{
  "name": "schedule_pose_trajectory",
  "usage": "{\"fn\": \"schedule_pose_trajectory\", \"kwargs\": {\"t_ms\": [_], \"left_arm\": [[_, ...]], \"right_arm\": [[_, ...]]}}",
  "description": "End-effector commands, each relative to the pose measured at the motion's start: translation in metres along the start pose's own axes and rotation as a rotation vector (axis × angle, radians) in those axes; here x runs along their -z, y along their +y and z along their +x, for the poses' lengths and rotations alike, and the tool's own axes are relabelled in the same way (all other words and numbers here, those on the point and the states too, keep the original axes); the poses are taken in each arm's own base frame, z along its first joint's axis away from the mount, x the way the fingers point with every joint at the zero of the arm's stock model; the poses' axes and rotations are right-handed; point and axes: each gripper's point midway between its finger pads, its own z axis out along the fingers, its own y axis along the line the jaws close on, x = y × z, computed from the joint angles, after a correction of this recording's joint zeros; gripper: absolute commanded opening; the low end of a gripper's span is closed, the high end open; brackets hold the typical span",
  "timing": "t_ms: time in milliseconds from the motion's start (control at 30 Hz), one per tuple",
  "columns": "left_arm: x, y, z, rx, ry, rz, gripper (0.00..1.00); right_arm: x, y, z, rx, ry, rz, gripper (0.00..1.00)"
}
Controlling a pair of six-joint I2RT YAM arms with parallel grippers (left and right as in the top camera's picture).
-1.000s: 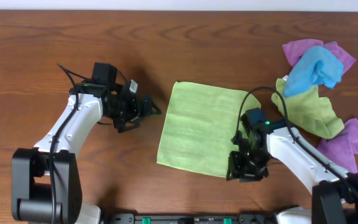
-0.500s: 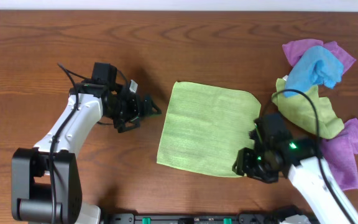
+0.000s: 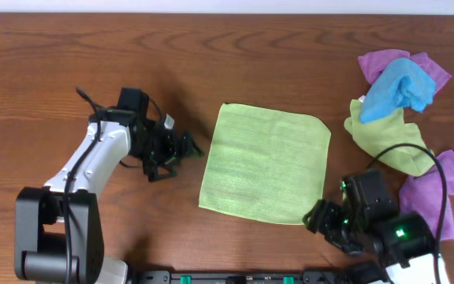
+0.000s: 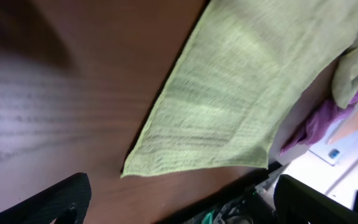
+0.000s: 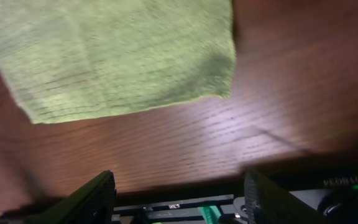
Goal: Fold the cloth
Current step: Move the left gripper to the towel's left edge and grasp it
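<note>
A lime green cloth [image 3: 264, 162] lies spread flat in the middle of the wooden table. It also shows in the left wrist view [image 4: 241, 106] and the right wrist view [image 5: 114, 53]. My left gripper [image 3: 186, 147] is open and empty, just left of the cloth's left edge, not touching it. My right gripper [image 3: 321, 219] is open and empty, at the table's front edge beside the cloth's near right corner, clear of it.
A heap of cloths lies at the right: purple [image 3: 416, 65], blue [image 3: 399, 88], green [image 3: 388, 138] and another purple [image 3: 440, 189]. The table's front edge with a black rail [image 3: 235, 278] runs below the cloth.
My right arm has drawn back to the right and toward the front edge, off the cloth's near right corner. The cloth's right side now lies flat. My left gripper has shifted slightly nearer.
</note>
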Motion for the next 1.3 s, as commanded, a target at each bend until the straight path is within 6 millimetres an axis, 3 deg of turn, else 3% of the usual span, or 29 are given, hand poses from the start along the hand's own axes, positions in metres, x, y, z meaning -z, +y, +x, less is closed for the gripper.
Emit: {"fn": "schedule_pose_trajectory", "kwargs": {"t_ms": [0,500,700,1033,1267], "left_arm": [[-0.008,0.004,0.016,0.063,0.049,0.050,0.95],[-0.037,0.032,0.039,0.196,0.099,0.087,0.95],[-0.044,0.038,0.039,0.233,0.084,0.095,0.95],[-0.063,0.021,0.040,0.156,0.073,0.089,0.95],[-0.070,0.025,0.037,0.149,0.040,0.032,0.98]], "right_arm": [[-0.009,-0.004,0.005,-0.067,0.022,-0.005,0.66],[-0.011,0.009,-0.005,-0.103,-0.010,-0.063,0.73],[-0.011,0.009,-0.005,-0.103,-0.011,-0.063,0.74],[-0.011,0.011,-0.002,-0.102,0.007,-0.077,0.78],[-0.011,0.012,-0.001,-0.102,0.013,-0.081,0.79]]}}
